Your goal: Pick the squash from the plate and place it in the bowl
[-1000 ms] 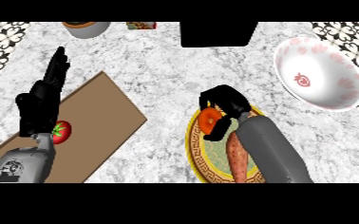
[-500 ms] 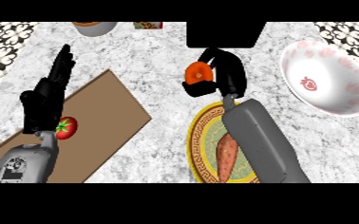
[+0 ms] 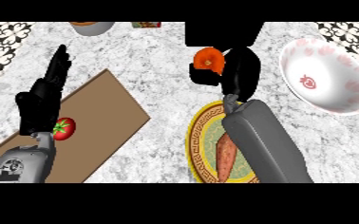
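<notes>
My right hand (image 3: 235,73) is shut on the orange squash (image 3: 207,59), holding it above the counter, beyond the far rim of the yellow-rimmed plate (image 3: 196,144). The squash shows at the hand's left side; part of it is hidden by the fingers. A long orange sweet potato (image 3: 226,157) lies on the plate, partly under my right forearm. The white bowl with pink strawberry marks (image 3: 319,78) stands tilted at the right, apart from the hand. My left hand (image 3: 43,97) rests open at the left, fingers up.
A brown cutting board (image 3: 95,118) lies at the left with a red tomato (image 3: 63,128) on it. A grey bowl (image 3: 91,27) and a small packet (image 3: 146,24) sit at the far edge. A black block (image 3: 223,32) stands behind the right hand.
The right hand closed on the squash at the plate, lifted it off and carried it away from the plate. The sweet potato stayed. The left hand barely moved.
</notes>
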